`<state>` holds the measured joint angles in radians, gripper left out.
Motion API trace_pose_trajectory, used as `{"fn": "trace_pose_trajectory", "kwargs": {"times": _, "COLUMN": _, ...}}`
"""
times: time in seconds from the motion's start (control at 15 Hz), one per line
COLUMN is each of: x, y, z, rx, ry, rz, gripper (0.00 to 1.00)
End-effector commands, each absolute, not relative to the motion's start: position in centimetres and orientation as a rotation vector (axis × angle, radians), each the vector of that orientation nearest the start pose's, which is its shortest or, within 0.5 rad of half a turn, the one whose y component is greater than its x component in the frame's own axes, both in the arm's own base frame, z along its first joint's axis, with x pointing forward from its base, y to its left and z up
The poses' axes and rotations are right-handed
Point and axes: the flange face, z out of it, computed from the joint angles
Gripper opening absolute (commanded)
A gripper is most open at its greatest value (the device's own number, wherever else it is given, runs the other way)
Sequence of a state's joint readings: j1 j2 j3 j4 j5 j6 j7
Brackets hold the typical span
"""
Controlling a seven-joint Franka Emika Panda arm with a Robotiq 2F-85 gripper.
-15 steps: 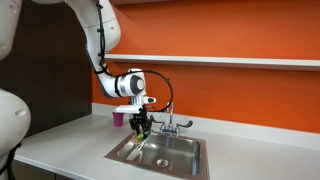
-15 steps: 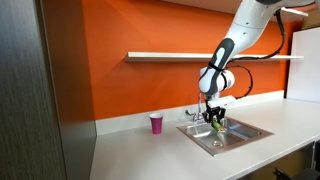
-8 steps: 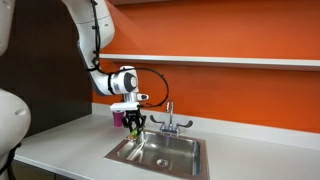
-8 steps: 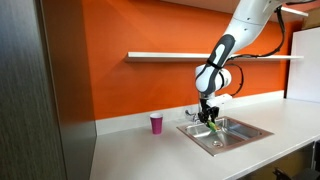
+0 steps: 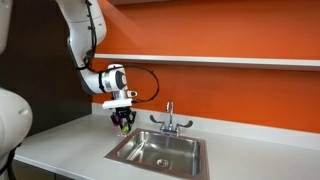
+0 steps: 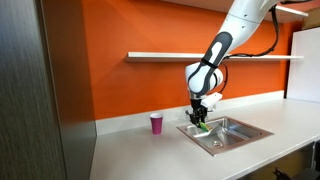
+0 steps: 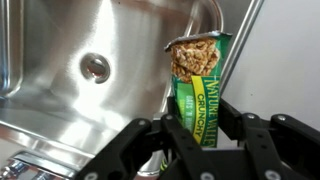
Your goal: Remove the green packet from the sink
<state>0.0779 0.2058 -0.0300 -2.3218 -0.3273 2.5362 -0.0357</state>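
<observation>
My gripper (image 5: 123,124) is shut on the green packet (image 7: 199,88), a green granola-bar wrapper that stands upright between the jaws. In both exterior views the gripper (image 6: 201,122) hangs above the counter-side rim of the sink (image 5: 160,152), with the packet (image 6: 203,127) showing as a small green spot under it. The wrist view looks down into the steel sink (image 7: 60,100) with its drain hole (image 7: 96,67); the packet is clear of the basin floor. The chrome tap (image 5: 168,121) stands at the back rim.
A small pink cup (image 6: 156,123) stands on the white counter (image 6: 140,150) beside the sink, near the orange wall. A shelf (image 6: 170,56) runs along the wall above. A dark cabinet (image 6: 40,90) stands at the counter's end.
The gripper has lifted out of the basin with the packet and moved sideways toward the sink's rim on the cup side.
</observation>
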Motion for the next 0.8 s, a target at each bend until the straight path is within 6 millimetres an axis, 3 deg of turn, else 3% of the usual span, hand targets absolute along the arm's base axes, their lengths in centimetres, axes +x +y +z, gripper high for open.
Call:
{"fn": "trace_pose_trajectory", "kwargs": {"times": 0.0, "x": 52.2, "y": 6.5, "z": 26.0, "rx": -3.235, "ry": -0.824, "rz": -0.02, "gripper": 0.16}}
{"fn": "trace_pose_trajectory", "kwargs": {"times": 0.33, "x": 51.7, "y": 11.8, "z": 25.4, "rx": -3.15, "ry": -1.045, "rz": -0.015, "gripper": 0.16}}
{"fn": "trace_pose_trajectory", "kwargs": {"times": 0.73, "x": 52.1, "y": 15.6, "z": 23.2, "rx": -3.097, "ry": -1.161, "rz": 0.005, "gripper": 0.16}}
